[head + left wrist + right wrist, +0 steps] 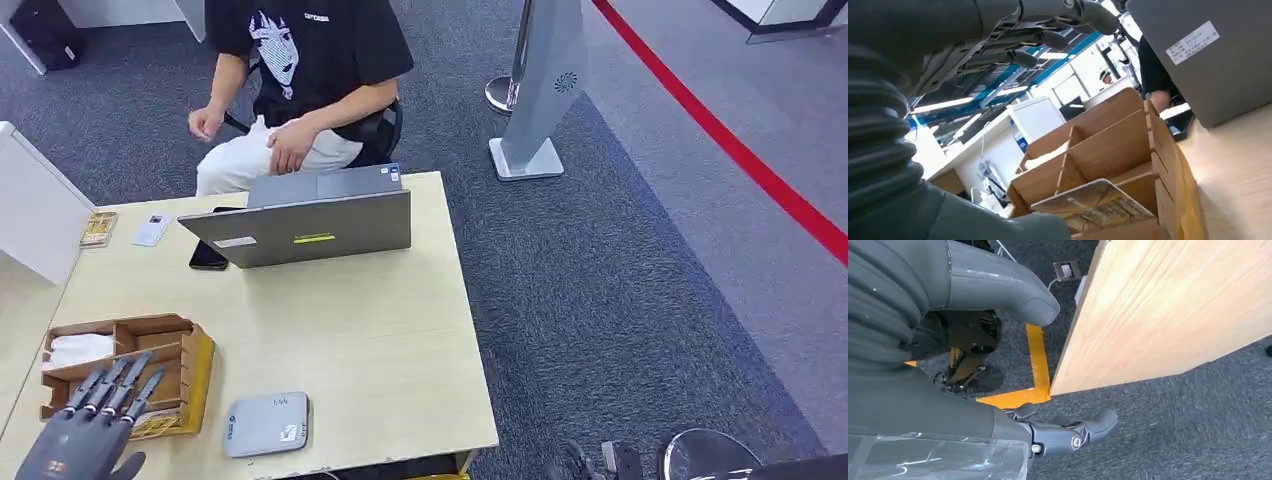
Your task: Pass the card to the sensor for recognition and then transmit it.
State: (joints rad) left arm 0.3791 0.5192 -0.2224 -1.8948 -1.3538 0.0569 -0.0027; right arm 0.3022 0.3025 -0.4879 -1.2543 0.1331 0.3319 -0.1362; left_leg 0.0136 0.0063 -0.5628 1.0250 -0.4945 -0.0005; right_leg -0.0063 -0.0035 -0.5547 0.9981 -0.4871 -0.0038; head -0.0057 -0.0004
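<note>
Risk: left hand (88,432), fingers spread and holding nothing, snags wooden organizer (190,365) divider before pinching card (1093,206); right hand (1068,432) hangs loosely curled, idle.

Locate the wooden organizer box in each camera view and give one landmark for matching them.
Head view: the box sits at the table's near left corner, under the left hand.
Left wrist view: the box fills the centre, a card in its nearest compartment.
Right wrist view: not in it.
Shared landmark: the laptop, grey lid behind the box.
</note>
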